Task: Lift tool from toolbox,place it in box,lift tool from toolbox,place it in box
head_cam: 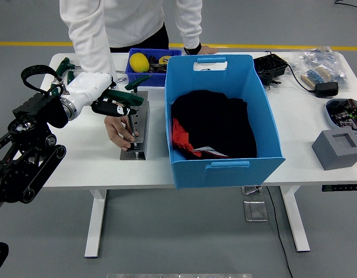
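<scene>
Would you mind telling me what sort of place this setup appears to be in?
Probably a robotics lab or workshop floor: a white standing desk on grey flooring with a yellow line, a small blue bin of tools, and electronics and cables at the right.

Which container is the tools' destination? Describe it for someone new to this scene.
Start at the white table. The big blue box stands at its middle, with black and red fabric inside. It is far larger and taller than the small dark-blue bin behind its left corner and the grey metal tool stand on its left.
</scene>
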Controlling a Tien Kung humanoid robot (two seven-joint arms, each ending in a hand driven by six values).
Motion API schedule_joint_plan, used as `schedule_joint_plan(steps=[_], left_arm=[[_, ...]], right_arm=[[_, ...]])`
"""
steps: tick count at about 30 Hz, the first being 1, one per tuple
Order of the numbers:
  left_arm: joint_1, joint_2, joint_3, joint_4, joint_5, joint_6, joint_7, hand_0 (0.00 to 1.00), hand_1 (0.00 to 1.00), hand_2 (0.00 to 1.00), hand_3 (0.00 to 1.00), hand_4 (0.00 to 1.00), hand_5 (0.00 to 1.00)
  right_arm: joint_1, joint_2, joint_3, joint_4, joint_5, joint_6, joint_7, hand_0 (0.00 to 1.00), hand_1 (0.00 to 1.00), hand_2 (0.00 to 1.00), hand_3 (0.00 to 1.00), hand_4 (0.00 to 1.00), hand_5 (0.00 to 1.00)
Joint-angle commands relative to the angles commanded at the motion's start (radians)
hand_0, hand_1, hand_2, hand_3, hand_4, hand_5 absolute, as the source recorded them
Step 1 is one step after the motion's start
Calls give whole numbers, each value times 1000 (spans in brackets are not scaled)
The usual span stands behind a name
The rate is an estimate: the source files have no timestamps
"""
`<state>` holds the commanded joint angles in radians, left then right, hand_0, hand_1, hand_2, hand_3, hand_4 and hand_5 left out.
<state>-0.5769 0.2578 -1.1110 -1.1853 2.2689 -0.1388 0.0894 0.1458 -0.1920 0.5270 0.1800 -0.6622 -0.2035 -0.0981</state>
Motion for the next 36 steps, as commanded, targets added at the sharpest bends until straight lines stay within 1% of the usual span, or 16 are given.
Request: schedule_joint_plan(steps=[2, 3, 8, 9, 14, 15, 16, 21, 22, 27, 28, 33, 34, 36], left_arm=[[-3, 2, 3, -2, 0, 19, -2, 126, 2, 28, 96, 998, 712], [-4, 3, 4, -4, 0, 30, -3, 117, 2, 9, 72, 998, 735], [-8, 9, 9, -7, 0, 52, -6, 117, 2, 9, 72, 998, 735], [-7, 10, 10, -6, 0, 59, -7, 111, 2, 2, 66, 806, 638], [-7, 13, 15, -10, 0, 77, -11, 111, 2, 2, 66, 806, 638], [-8, 15, 17, -13, 0, 78, -12, 111, 2, 2, 66, 806, 638], [-9, 17, 18, -15, 0, 77, -12, 107, 2, 2, 59, 758, 606], [-14, 31, 20, -42, 0, 68, -8, 107, 2, 2, 59, 758, 606], [-16, 35, 19, -50, 0, 66, -7, 107, 2, 2, 57, 729, 567], [-24, 53, 15, -81, 0, 53, 0, 107, 2, 2, 57, 729, 567], [-26, 56, 15, -86, 0, 50, 1, 107, 2, 2, 60, 705, 526], [-37, 75, 16, -109, 0, 34, 7, 107, 2, 2, 60, 705, 526], [-38, 77, 16, -111, 0, 32, 8, 109, 2, 2, 61, 698, 509], [-43, 84, 17, -118, 0, 27, 9, 109, 2, 2, 61, 698, 509]], right_arm=[[1, 0, 1, 0, -1, 0, 0, 628, 623, 685, 535, 789, 574], [1, 0, 0, 0, 0, 0, 0, 628, 623, 685, 535, 789, 574], [1, -1, 3, 0, -2, 1, -1, 628, 623, 685, 535, 789, 574], [1, -1, 3, 0, -2, 0, 0, 628, 623, 685, 535, 789, 574], [1, -1, 6, 0, -5, 0, -1, 628, 623, 685, 535, 789, 575], [0, -1, 8, 0, -6, 0, -2, 628, 623, 685, 535, 789, 575], [0, 0, 10, 0, -8, 0, -2, 629, 623, 684, 535, 789, 574], [-1, 0, 16, 0, -13, 0, -3, 629, 623, 684, 535, 789, 574], [-1, 0, 19, 0, -16, 0, -3, 629, 622, 684, 535, 789, 574], [-3, 0, 24, 0, -22, 1, -5, 629, 622, 684, 535, 789, 574], [-3, 0, 25, 0, -23, 1, -5, 629, 623, 685, 535, 789, 575], [-4, 1, 28, 0, -25, 1, -6, 629, 623, 685, 535, 789, 575], [-4, 1, 28, 0, -25, 1, -6, 629, 623, 685, 535, 789, 575], [-4, 1, 29, 0, -26, 1, -6, 629, 623, 685, 535, 789, 575]])
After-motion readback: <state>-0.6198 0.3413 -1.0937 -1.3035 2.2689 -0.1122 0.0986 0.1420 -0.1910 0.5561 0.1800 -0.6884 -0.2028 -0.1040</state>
